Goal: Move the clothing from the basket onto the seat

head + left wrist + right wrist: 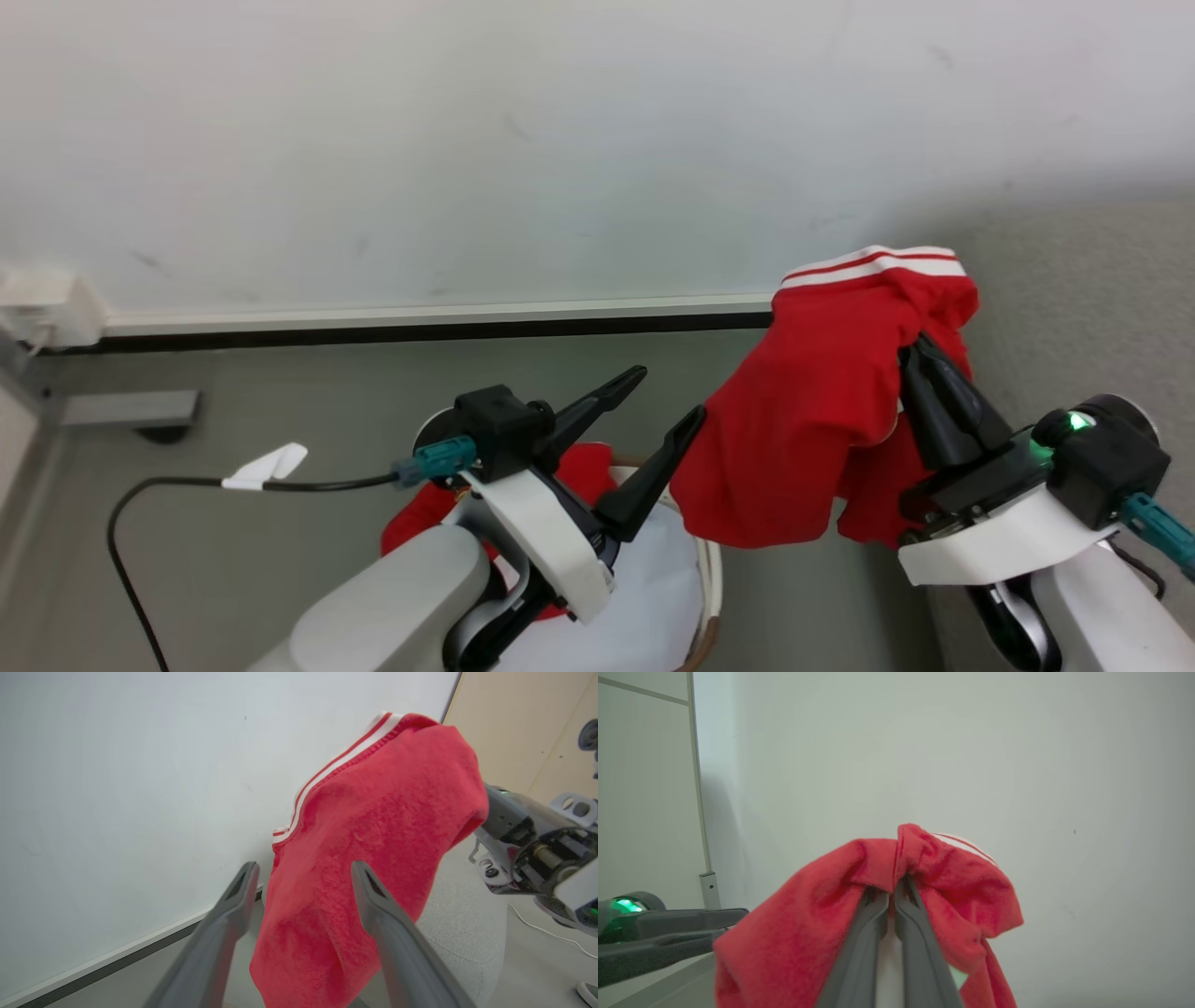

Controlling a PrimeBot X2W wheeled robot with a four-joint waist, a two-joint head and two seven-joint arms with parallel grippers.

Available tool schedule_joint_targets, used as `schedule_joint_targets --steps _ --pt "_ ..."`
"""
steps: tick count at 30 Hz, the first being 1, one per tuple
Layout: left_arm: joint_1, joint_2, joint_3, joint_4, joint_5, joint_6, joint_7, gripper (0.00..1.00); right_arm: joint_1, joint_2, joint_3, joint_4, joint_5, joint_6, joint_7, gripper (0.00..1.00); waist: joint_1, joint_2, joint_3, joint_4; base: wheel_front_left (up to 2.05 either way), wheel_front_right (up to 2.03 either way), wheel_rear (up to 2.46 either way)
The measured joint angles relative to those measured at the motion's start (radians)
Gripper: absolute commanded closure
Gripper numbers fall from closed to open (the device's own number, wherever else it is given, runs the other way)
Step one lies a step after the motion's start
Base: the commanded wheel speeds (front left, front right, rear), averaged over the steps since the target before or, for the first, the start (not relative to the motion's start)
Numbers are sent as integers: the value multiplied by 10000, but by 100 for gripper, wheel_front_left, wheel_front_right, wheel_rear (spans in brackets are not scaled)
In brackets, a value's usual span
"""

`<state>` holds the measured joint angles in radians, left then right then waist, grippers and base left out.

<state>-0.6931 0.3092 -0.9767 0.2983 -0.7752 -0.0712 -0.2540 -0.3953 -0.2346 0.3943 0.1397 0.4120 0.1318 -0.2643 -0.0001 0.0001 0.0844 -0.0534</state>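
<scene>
My right gripper (913, 353) is shut on a red garment of the clothing (812, 411), which has white stripes at its top edge and hangs in the air in folds. The right wrist view has the fingers (878, 919) pinched together on the red cloth (794, 933). My left gripper (668, 392) stands open just left of the hanging cloth, with nothing between its fingers (373, 896). Below my left arm sits the basket (711, 569), with more red clothing (588, 467) in it. The grey seat (1083, 289) is at the right; part of it (462, 924) lies under the garment.
A white sheet (653, 588) lines the basket. A black cable with a white tag (266, 467) runs over the grey floor at the left. The pale wall with its dark baseboard (420, 329) stands close behind. A grey box (131, 408) sits low at the left.
</scene>
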Motion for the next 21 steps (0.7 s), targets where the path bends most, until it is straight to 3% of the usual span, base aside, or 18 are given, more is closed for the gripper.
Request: schedule_joint_targets --steps 21 --pt "81 311 -58 -633 1327 -86 -102 0 616 36 -1459 -1135 -410 0 0 100 0 0 541 -3127 0 0 0"
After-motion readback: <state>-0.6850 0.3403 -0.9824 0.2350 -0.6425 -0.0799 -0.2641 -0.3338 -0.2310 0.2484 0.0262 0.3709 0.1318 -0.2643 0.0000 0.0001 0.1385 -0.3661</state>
